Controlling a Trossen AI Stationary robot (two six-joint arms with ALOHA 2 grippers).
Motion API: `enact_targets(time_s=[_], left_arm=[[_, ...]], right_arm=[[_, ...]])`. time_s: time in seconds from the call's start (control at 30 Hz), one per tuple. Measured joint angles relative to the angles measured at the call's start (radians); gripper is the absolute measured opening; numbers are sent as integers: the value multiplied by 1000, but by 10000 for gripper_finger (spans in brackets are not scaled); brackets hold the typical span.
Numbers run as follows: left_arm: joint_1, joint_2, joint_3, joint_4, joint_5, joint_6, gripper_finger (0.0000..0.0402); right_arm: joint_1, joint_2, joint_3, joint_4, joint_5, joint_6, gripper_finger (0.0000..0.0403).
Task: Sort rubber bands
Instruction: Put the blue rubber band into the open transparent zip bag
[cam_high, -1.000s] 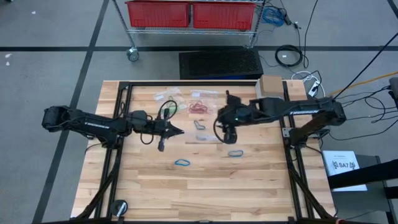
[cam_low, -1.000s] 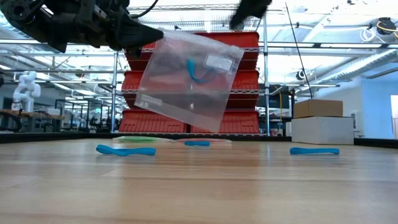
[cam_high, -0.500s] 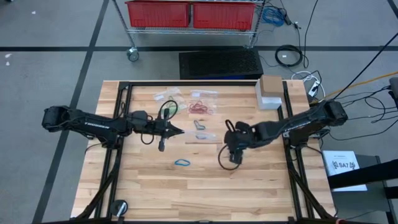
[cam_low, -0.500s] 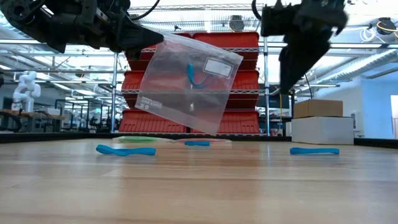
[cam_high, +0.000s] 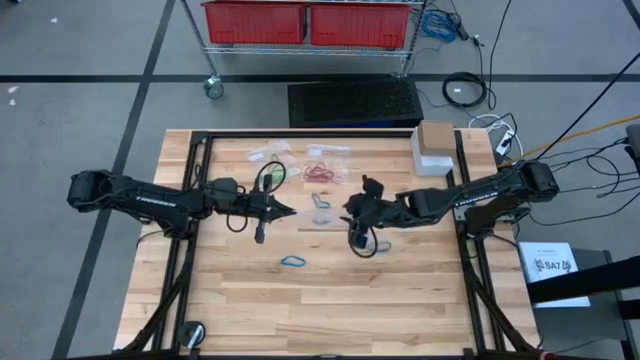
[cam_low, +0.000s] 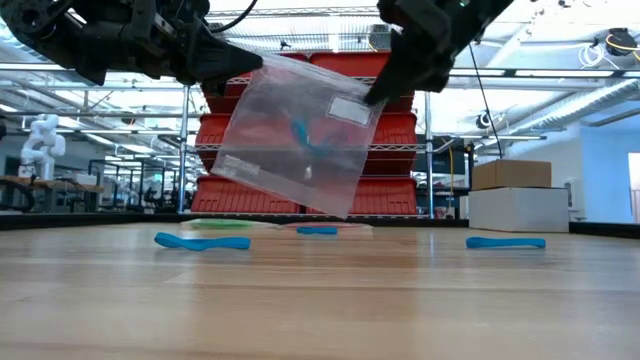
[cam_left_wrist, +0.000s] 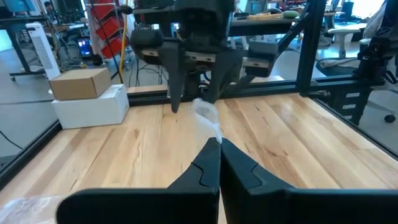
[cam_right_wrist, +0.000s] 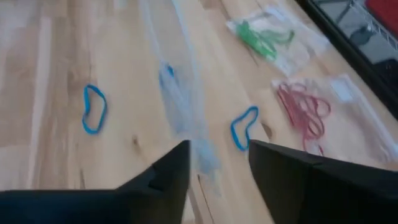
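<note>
A clear plastic bag (cam_low: 300, 130) with a blue rubber band (cam_low: 300, 133) inside hangs above the table's middle. My left gripper (cam_low: 225, 65) is shut on the bag's upper corner. My right gripper (cam_right_wrist: 219, 149) stands open at the bag's opposite upper corner (cam_low: 375, 95), one finger on each side of the bag (cam_right_wrist: 183, 109); whether they touch it, I cannot tell. Loose blue bands lie flat on the wood (cam_high: 292, 262) (cam_right_wrist: 93, 109) (cam_right_wrist: 244, 127). My left gripper pinches the bag's upper corner (cam_left_wrist: 214, 129) between its two shut fingers. The fingers come level from the table's left side. The bag hangs tilted below and beyond them, lifted clear of the table, slack.
Toward the far edge lie a clear bag with red bands (cam_right_wrist: 305, 109) and one with green bands (cam_right_wrist: 264, 37). A cardboard box on a white box (cam_high: 435, 150) stands at the far right corner. Black frame rails (cam_high: 190, 200) run along the table's sides.
My right gripper has come down from high above the table, swung out toward the near right, then gone toward the bag's free upper corner, rolling as it went. The bag has stayed hanging from my left gripper.
</note>
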Motion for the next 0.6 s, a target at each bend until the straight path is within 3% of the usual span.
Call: enact_targets(time_s=[0.23, 0.6], left_arm=[[0, 0, 0, 1, 0, 0, 2], [0, 4, 0, 32, -31, -1, 2]], right_arm=[[1, 1, 0, 78, -29, -30, 18], [-7, 1, 1, 204, -85, -72, 6]])
